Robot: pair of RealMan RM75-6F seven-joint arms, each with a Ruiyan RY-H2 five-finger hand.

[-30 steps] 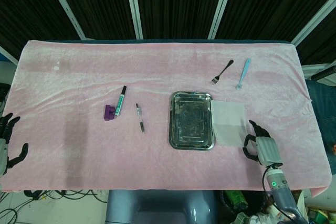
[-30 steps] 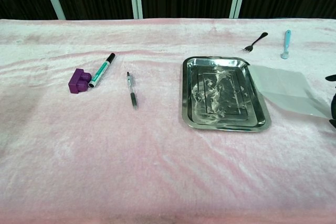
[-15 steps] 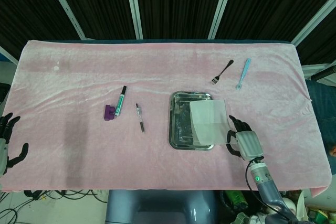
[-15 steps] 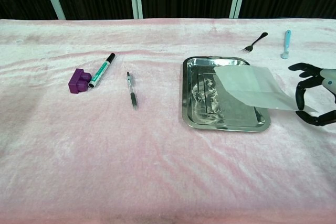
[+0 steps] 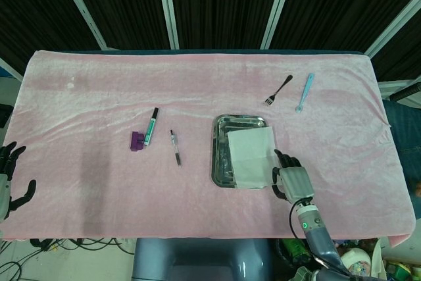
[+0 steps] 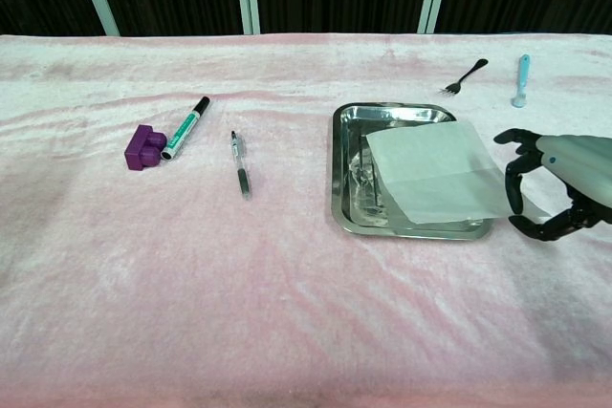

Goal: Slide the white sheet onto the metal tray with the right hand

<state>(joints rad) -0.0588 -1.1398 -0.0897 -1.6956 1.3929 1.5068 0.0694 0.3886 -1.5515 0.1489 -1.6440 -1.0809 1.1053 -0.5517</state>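
The white sheet (image 5: 250, 149) lies mostly over the metal tray (image 5: 220, 159), its right edge overhanging the rim beside the right hand (image 5: 291, 180), whose thumb and finger pinch it, so little sliding seems left.

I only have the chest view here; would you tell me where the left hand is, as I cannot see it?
Observer: The left hand shows at the far left of the head view, above the edge of the pink cloth, fingers apart, holding nothing.
Operator: Thank you. My frame cuts the right arm off; is anything notable behind the hand?
Observer: Just behind the right hand, a small green light glows on the wrist.
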